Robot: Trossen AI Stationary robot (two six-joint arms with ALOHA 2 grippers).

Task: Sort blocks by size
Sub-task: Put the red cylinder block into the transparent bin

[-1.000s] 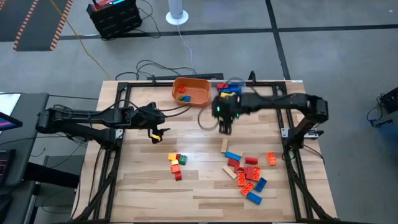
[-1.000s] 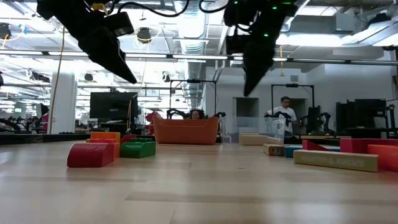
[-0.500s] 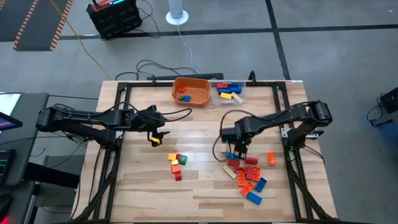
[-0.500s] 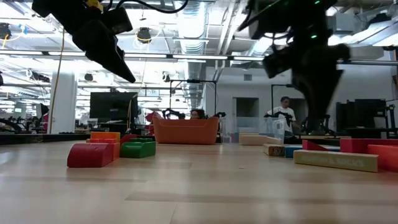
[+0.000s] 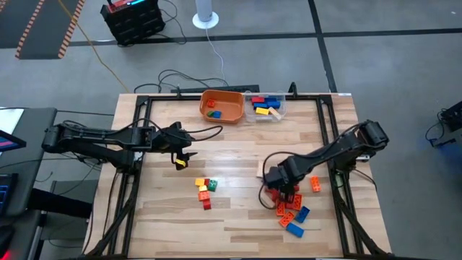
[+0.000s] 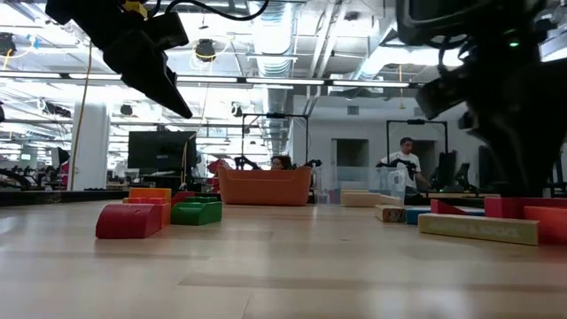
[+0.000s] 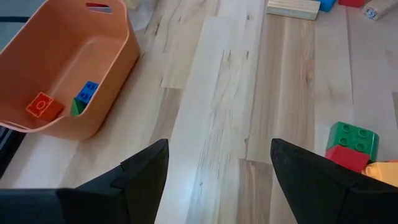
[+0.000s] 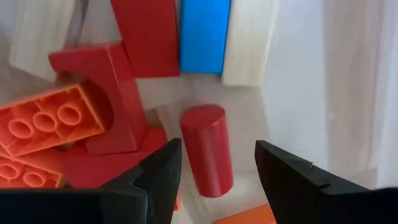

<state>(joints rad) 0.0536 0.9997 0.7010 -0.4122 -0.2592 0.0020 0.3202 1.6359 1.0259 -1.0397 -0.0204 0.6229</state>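
My left claw (image 5: 182,153) hangs open over bare worktop (image 5: 231,155) near its left edge, clear boards around it. The small cluster of blocks (image 5: 205,189) lies mid-worktop. My right claw (image 8: 214,168) hangs open, low over the crowded right pile (image 5: 290,204), a red cylinder (image 8: 208,149) between its fingers.

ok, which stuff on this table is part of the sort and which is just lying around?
Part of the job:
- big pile of plastic blocks, right tool open above it
- small block cluster
- orange plastic bowl, clear plastic container, both holding blocks

Just lying about:
- black cables
- left tool, open, waiting
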